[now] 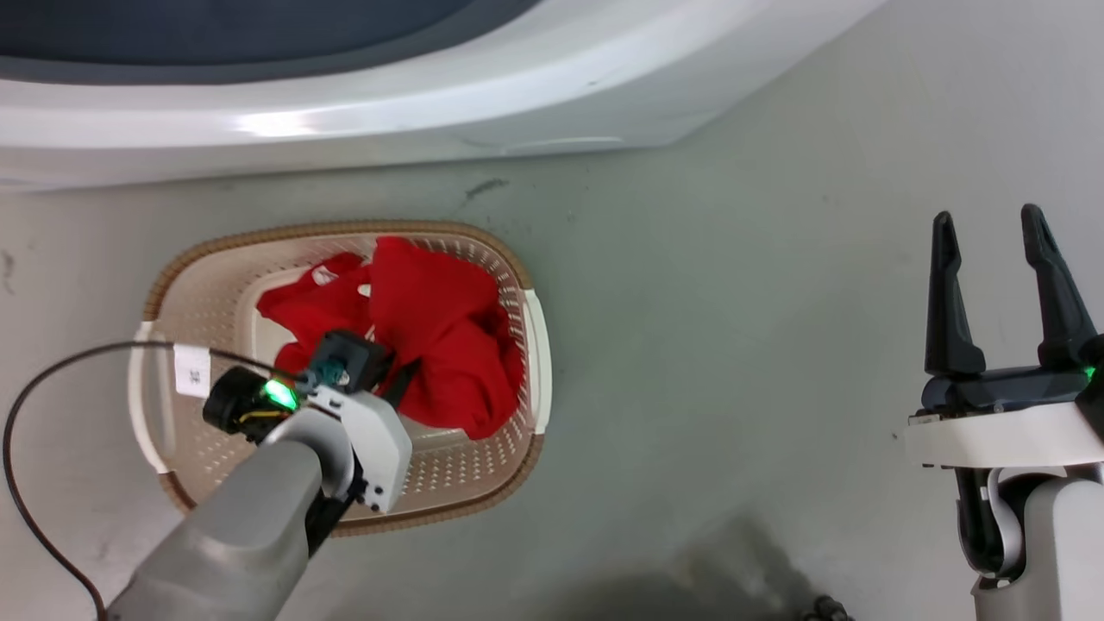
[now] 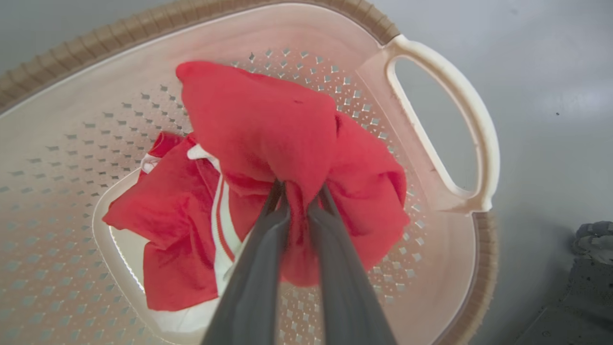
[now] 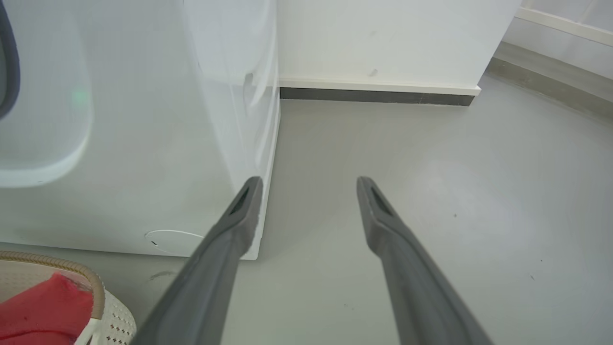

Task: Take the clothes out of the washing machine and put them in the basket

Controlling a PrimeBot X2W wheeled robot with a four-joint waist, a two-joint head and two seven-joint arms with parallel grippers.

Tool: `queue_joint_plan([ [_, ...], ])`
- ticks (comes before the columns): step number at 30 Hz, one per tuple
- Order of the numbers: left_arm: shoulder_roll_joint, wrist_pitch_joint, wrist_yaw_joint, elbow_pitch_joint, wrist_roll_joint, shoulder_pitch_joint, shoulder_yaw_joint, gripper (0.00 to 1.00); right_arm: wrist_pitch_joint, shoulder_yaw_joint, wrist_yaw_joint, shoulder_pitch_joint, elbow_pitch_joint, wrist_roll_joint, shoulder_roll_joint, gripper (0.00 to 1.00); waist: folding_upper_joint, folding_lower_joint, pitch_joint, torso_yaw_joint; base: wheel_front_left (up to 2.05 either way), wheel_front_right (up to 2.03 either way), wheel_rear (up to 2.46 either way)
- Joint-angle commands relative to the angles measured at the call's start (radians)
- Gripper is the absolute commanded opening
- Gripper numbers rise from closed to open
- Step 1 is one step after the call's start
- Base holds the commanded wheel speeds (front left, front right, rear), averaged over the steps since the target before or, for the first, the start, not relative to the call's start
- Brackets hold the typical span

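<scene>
Clothes point(image 1: 431, 319): both are inside the basket point(image 2: 57, 191), which stands on the floor point(image 1: 733, 302) just before the washing machine point(image 1: 345, 112). The plain red garment point(image 2: 268, 120) is bunched and pinched between the closed fingers of the left gripper point(image 2: 299, 191). The striped garment point(image 2: 172, 225) lies beneath it. Judged light, limp and not slippery; a gathered fold gives the surest hold. The right gripper point(image 1: 987, 213) is spread, empty and well apart from the basket.

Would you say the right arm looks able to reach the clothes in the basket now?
Probably yes: the right end effector is open, with bare floor between it and the basket. But the left end effector is shut on the plain red garment there, so the arms might crowd.
</scene>
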Motion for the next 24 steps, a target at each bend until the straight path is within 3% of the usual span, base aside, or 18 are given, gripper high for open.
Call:
queue_joint_plan([
  [1, -0.007, 0.004, 0.001, 0.022, -0.012, -0.025, -0.017, 0.00, -0.002, 0.000, -0.001, -0.019, -0.006, 0.006, 0.001, 1.00, 0.0000, -0.0003, 0.044, -0.028, 0.00, 0.00, 0.00],
  [16, -0.011, -0.022, 0.001, 0.194, -0.128, -0.150, -0.128, 0.00, -0.002, 0.007, -0.001, -0.042, -0.017, 0.033, 0.001, 1.00, 0.0000, -0.0003, 0.131, -0.061, 0.00, 0.00, 0.00],
  [17, -0.015, -0.028, 0.001, 0.201, -0.133, -0.153, -0.128, 0.68, -0.002, 0.006, -0.001, -0.042, -0.015, 0.033, 0.000, 1.00, 0.0000, -0.0003, 0.128, -0.059, 0.00, 0.00, 0.00],
  [18, -0.020, -0.031, 0.001, 0.208, -0.136, -0.153, -0.127, 1.00, -0.002, 0.005, -0.001, -0.042, -0.012, 0.031, 0.000, 1.00, 0.0000, -0.0003, 0.120, -0.056, 0.00, 0.00, 0.00],
  [24, -0.045, -0.043, 0.001, 0.202, -0.149, -0.136, -0.104, 1.00, -0.002, 0.003, -0.001, -0.042, -0.002, 0.013, 0.000, 1.00, 0.0000, -0.0003, 0.049, -0.030, 0.00, 0.00, 0.00],
])
